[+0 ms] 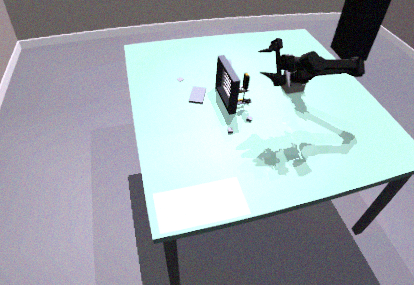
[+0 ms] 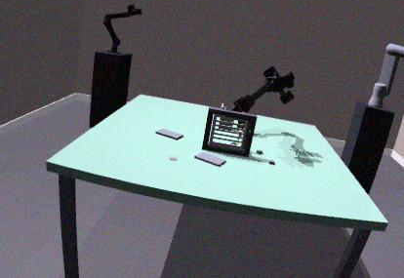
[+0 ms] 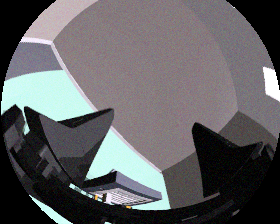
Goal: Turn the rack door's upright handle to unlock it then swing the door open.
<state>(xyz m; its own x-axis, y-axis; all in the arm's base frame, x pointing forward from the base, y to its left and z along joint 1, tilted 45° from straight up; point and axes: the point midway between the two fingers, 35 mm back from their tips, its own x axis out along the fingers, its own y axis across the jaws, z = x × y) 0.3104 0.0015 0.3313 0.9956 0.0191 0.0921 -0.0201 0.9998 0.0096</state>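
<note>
The rack, a dark upright frame (image 1: 234, 99) (image 2: 208, 131) (image 3: 140, 187), stands near the middle of the table (image 1: 185, 153) (image 2: 122, 169). Pale slats show inside it, and the door looks closed. The black upright handle (image 1: 246, 81) with an orange top is on the arm's side of the frame. Dark parts with orange bits show at the frame's lower edge in the wrist view, but the handle's turn is too small to tell. My gripper (image 1: 261, 62) (image 2: 278, 85) (image 3: 155, 120) is open and empty, raised above the table on the handle side, apart from the handle and frame.
A flat grey slab (image 1: 197, 95) (image 2: 210, 158) and a small pale chip (image 1: 180, 79) (image 2: 173, 158) lie beyond the frame. Another slab (image 2: 169, 134) lies farther along. Two small dark blocks (image 1: 230, 130) (image 2: 272, 162) lie near one end of the frame.
</note>
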